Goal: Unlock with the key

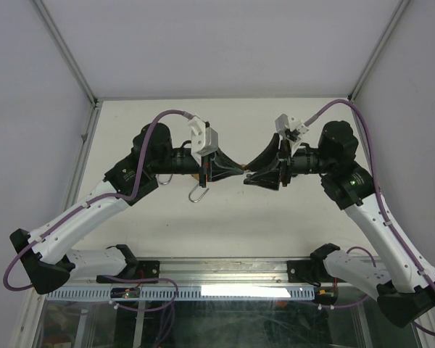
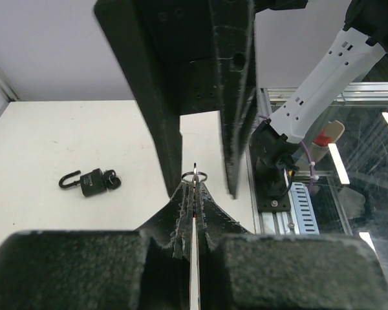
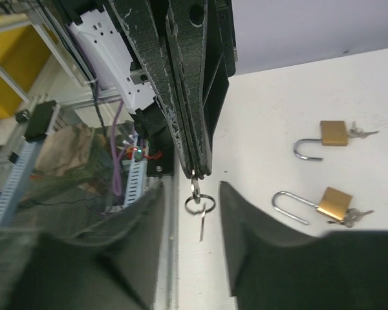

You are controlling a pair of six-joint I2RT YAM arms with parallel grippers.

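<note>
key ring (image 3: 199, 204) pokes from the clenched left gripper (image 2: 194, 191), held out so the right gripper (image 3: 189, 197), fingers parted either side, can probably pinch it.

White table (image 1: 275, 217); pale grey walls (image 1: 225, 43); aluminium corner posts (image 1: 66, 51); metal rail (image 1: 225, 269) near edge.

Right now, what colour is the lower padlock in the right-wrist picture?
Padlock: brass-gold; right wrist view.
</note>
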